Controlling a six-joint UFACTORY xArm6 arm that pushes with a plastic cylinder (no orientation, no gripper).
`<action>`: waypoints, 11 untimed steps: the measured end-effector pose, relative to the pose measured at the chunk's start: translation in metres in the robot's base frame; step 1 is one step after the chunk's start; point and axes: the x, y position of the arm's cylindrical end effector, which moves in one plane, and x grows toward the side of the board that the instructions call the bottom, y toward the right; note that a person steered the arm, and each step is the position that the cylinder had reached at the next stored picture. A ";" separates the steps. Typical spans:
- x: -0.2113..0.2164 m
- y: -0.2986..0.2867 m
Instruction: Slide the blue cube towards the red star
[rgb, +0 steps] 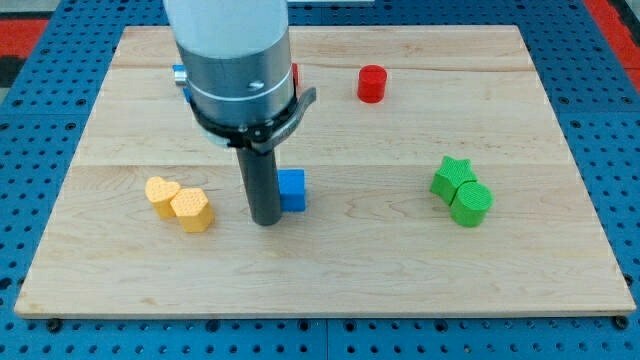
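The blue cube (292, 190) lies on the wooden board (400, 260) a little left of centre. My tip (266, 222) rests on the board right against the cube's left side, slightly nearer the view's bottom. A red sliver (295, 76), too hidden to name its shape, shows at the arm's right edge near the view's top. The wide grey arm body hides the rest of it.
A red cylinder (372, 84) stands at the top, right of centre. A green star (450, 176) and a green cylinder (471, 204) touch at the right. Two yellow blocks (162, 194) (192, 210) touch at the left. A blue bit (177, 72) peeks out left of the arm.
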 end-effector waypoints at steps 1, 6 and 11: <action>-0.037 -0.005; -0.021 0.023; -0.120 0.068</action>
